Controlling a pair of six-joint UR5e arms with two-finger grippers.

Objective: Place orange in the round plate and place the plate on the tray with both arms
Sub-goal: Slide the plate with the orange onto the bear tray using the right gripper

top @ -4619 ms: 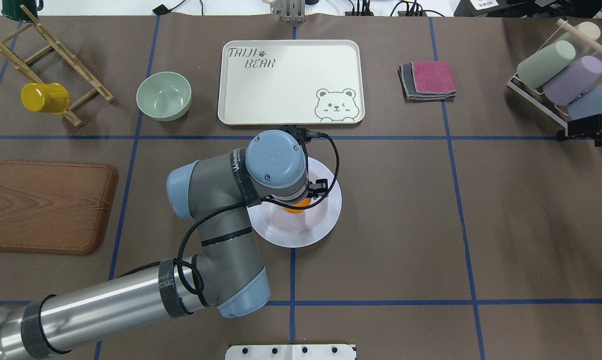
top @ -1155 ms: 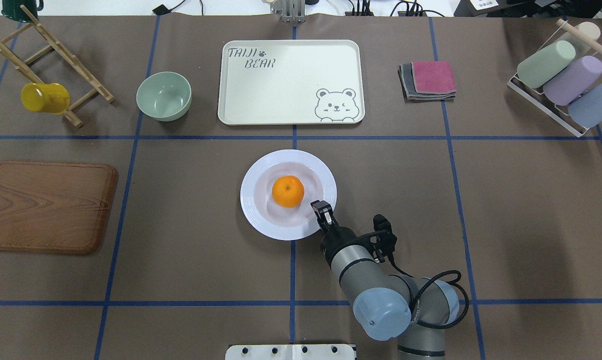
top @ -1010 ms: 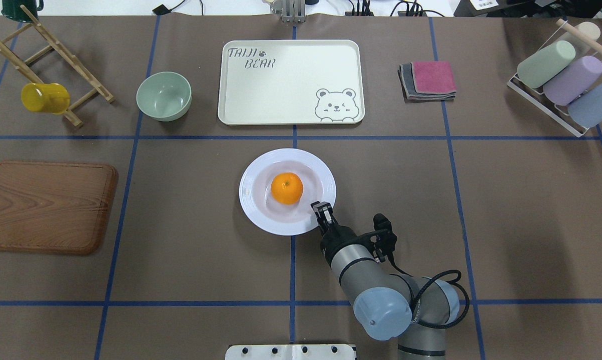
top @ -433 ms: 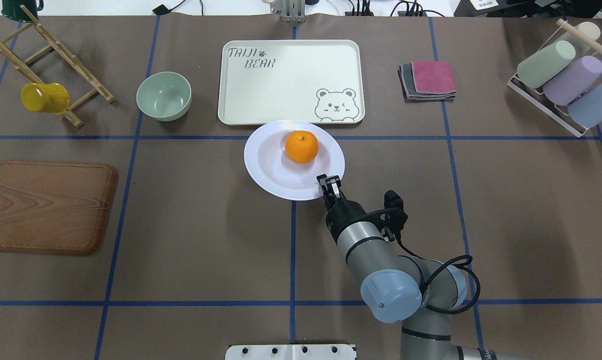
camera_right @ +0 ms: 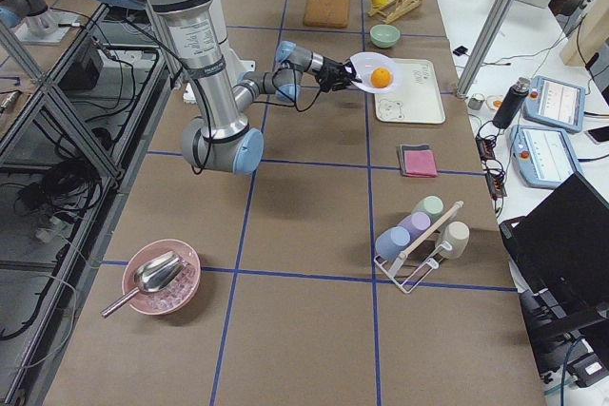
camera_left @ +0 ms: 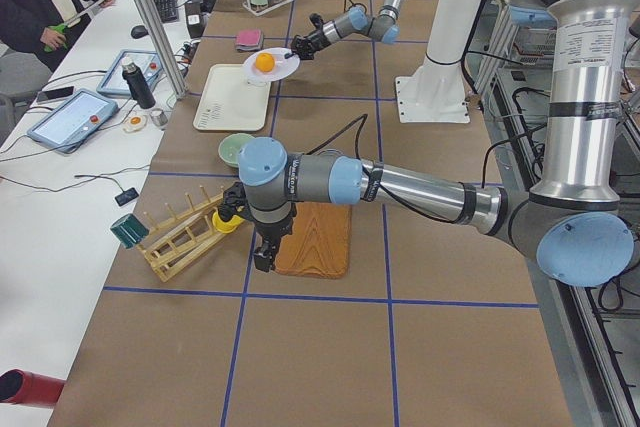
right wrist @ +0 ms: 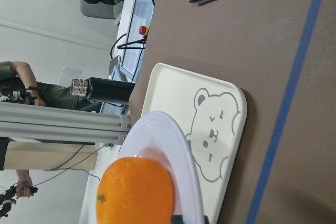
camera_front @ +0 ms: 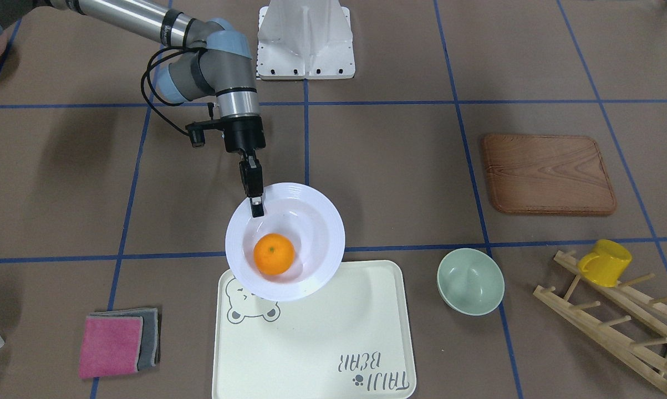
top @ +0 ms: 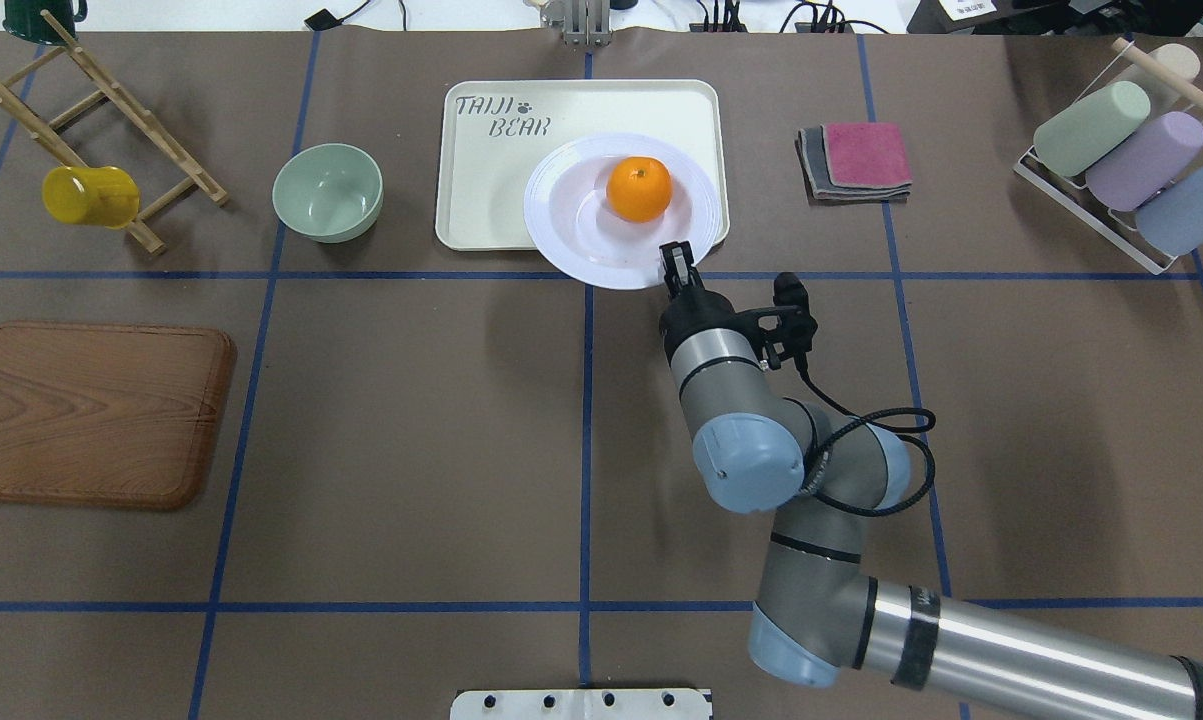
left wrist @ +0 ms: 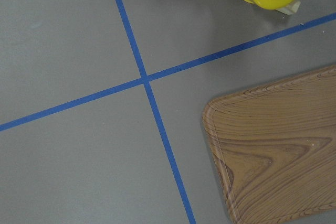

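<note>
My right gripper [camera_right: 340, 74] grips the round plate [camera_right: 362, 67] at its rim, on the side away from the tray [camera_right: 414, 102]; the plate overlaps the tray's edge, with the orange [camera_right: 382, 77] sitting in it.

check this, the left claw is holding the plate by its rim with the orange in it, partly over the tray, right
No, the right claw holds the plate by its rim, orange in it, partly over the tray; the overhead exterior view shows it.

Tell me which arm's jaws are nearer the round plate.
Right. The right arm has its jaws clamped on the round plate's rim; the left arm hangs far off, by the wooden board.
</note>
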